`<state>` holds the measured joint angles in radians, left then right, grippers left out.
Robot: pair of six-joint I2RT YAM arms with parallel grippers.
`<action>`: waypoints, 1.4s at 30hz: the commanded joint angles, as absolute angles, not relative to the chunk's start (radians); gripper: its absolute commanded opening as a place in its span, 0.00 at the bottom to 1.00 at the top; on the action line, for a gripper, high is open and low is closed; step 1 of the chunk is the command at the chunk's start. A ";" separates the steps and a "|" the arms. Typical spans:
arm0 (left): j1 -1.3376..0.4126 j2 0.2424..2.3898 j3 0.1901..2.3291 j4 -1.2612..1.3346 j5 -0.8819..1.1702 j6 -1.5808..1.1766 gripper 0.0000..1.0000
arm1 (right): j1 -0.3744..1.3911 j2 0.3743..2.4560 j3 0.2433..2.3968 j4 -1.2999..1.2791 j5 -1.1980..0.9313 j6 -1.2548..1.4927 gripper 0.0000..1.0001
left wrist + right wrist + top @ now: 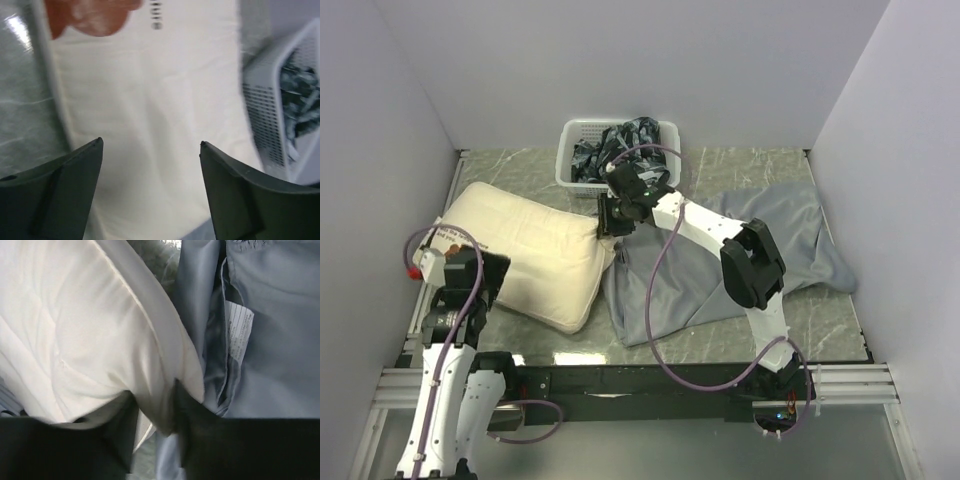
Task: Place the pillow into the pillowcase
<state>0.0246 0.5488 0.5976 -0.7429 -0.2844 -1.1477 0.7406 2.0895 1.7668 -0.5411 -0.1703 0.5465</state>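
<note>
Cream and puffy, the pillow (535, 255) lies left of the crumpled grey pillowcase (790, 240), with a brown bear print (90, 15) at its left end. The right gripper (153, 390) is opening at its right corner, jaws still narrow. The left gripper (150, 145) hangs over it, jaws wide and holding nothing.

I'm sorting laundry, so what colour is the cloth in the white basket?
The cloth is dark blue-grey with a pale pattern; the top external view shows it best.
</note>
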 commanded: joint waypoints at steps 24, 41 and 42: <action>-0.778 1.316 1.041 -0.765 -0.598 -0.726 0.99 | 0.661 1.703 1.238 -0.290 -0.037 0.522 0.67; -0.715 1.504 1.085 -0.755 -0.605 -0.743 0.10 | 0.683 1.920 1.325 -0.219 -0.129 0.511 0.56; -0.698 1.484 1.083 -0.747 -0.553 -0.721 0.01 | 0.681 1.925 1.330 -0.219 -0.129 0.511 0.55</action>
